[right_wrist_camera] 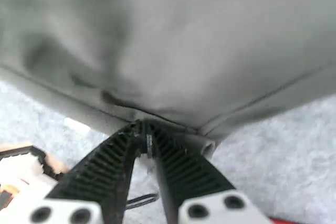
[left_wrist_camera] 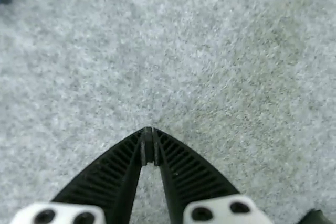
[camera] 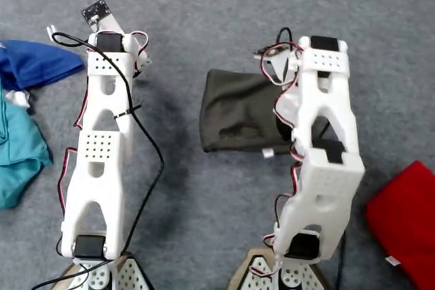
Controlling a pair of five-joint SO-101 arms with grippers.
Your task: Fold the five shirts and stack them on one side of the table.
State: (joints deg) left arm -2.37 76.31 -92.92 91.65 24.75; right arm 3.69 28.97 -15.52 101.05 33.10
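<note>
Firstly, at the left edge of the worktop, a blue shirt and a teal shirt lie bunched, both cut off by the frame. My left end effector is clenched on nothing, tips together over bare grey surface. Open worktop separates my two arms. At centre lies the dark grey shirt, roughly rectangular and partly covered by my right arm. My right end effector grips its hem. A red shirt lies at the right edge, well apart.
</note>
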